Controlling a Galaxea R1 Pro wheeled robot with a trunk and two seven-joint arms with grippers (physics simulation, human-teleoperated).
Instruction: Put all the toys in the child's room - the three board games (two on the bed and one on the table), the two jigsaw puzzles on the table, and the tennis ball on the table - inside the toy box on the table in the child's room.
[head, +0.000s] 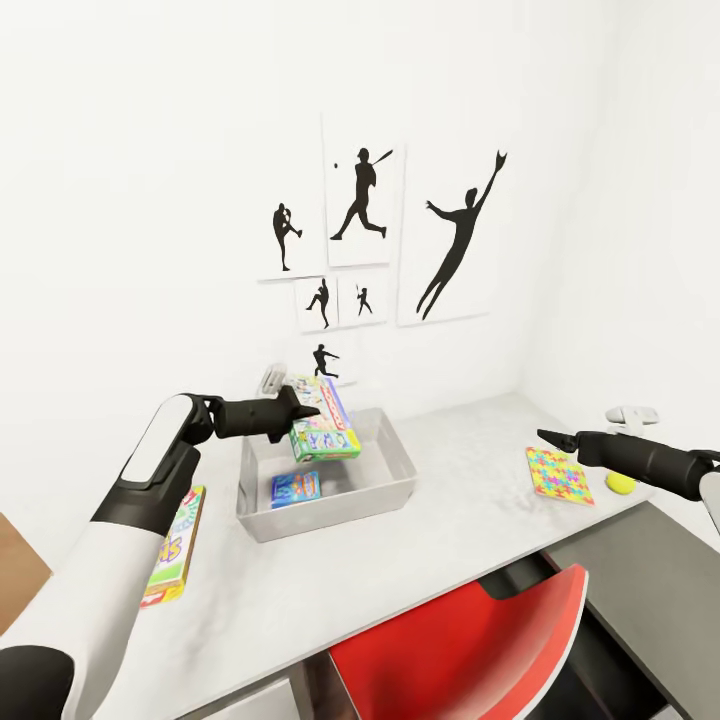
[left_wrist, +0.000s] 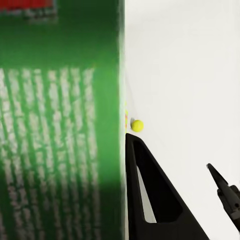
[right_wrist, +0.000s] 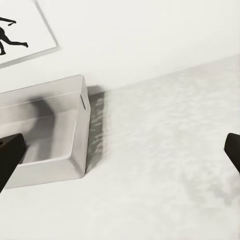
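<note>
Nearest the head camera, a red chair (head: 470, 650) stood tucked under the front edge of the table (head: 440, 520), a long pale desk with a marbled top. On it sat the toy box (head: 335, 505), a shallow light grey bin with flared walls, close to the wall with the black athlete prints (head: 450, 235).

A small blue board game (head: 296, 489) lay flat on the bin's floor. Above the box the left gripper (head: 300, 413) was clamped on a green-white board game (head: 325, 438), tilted, with a pale colourful face. In the left wrist view the green printed face (left_wrist: 60, 125) pressed against one dark finger (left_wrist: 150, 195).

Another colourful board game (head: 178, 545) lay at the table's left edge, beside the left forearm.

To the right, a square jigsaw puzzle (head: 559, 475) of yellow, pink and blue pieces lay flat, with the tennis ball (head: 621, 483) near it by the table's right end. The right gripper (head: 552, 437) hovered above the puzzle, fingers apart and holding nothing. Bare marbled tabletop stretched between the box and the puzzle.
</note>
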